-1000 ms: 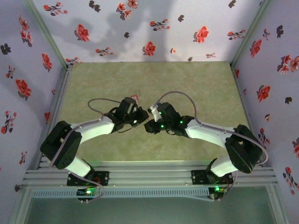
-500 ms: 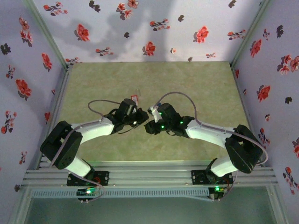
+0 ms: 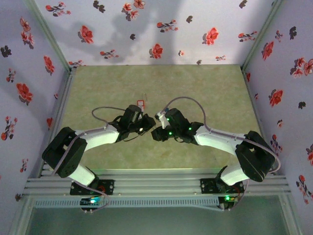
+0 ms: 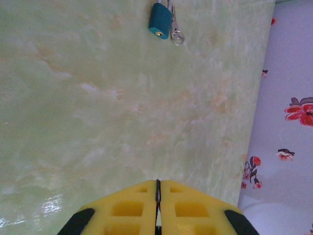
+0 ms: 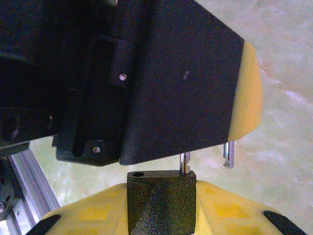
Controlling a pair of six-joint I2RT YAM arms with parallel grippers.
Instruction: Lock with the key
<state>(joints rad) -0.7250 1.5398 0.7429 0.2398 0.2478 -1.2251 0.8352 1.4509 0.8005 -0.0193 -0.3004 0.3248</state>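
The black padlock (image 5: 161, 205) is pinched in the right gripper (image 5: 161, 190) — its shackle (image 5: 184, 161) stands open. The left gripper (image 4: 157, 196) is closed on the shackle

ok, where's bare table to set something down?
Free: the far half of the green marbled tabletop, up to the flowered back wall, and its right side. Crowded: the centre, where the left gripper and right gripper meet at the black metal padlock. A small teal padlock lies apart.

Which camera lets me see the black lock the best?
The right wrist view: the black padlock sits close up in the right gripper, shackle raised. In the top view it is too small to make out where the arms meet. The left wrist view looks at a blue padlock on the table instead.
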